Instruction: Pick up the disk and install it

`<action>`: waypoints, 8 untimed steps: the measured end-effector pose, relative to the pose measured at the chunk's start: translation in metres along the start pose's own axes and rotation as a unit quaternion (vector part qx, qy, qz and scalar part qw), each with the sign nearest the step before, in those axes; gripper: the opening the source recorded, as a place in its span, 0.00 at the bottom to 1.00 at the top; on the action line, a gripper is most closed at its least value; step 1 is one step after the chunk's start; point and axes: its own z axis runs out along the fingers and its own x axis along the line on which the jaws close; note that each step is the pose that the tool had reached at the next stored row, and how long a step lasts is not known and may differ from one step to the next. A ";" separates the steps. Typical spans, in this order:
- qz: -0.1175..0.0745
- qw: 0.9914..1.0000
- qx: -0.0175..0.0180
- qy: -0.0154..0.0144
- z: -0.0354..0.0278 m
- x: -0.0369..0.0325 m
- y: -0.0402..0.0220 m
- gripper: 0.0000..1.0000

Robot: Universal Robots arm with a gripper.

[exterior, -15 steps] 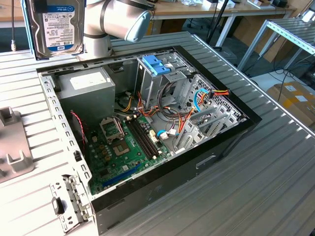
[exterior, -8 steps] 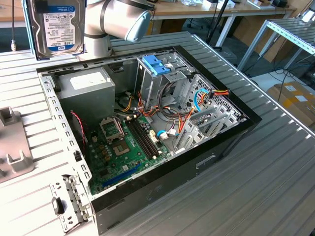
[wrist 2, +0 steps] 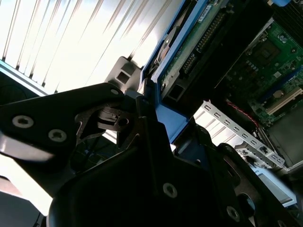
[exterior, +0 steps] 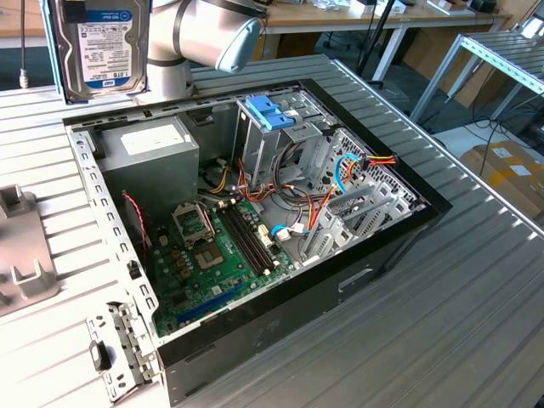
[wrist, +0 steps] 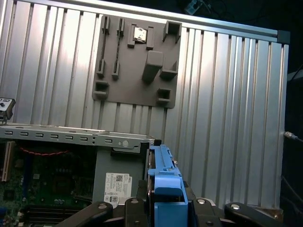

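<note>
The hand (wrist: pixel 165 212) is clamped on the disk (wrist: pixel 163 175), its jaws pressing the light-blue side rail from both sides in the first wrist view. The disk is held in the air, edge-on to that camera, near the corner of the open computer case (wrist: pixel 71 135) where the grey power supply (wrist: pixel 116 182) sits beside the green motherboard (wrist: pixel 47 189). Beyond the case rim, a grey fixture plate (wrist: pixel 135 61) lies flat on the ribbed worktop (wrist: pixel 227 94). In the exterior view the disk stands upright, label toward the camera, beyond the case on the exterior view's left, next to the arm (exterior: pixel 204 34).
</note>
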 end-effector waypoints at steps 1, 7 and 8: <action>0.000 1.000 0.000 0.000 0.0000 0.0000 -0.0002 0.37; 0.000 1.000 0.000 0.000 0.0002 0.0002 -0.0016 0.37; 0.000 1.000 0.000 0.000 0.0003 0.0002 -0.0019 0.37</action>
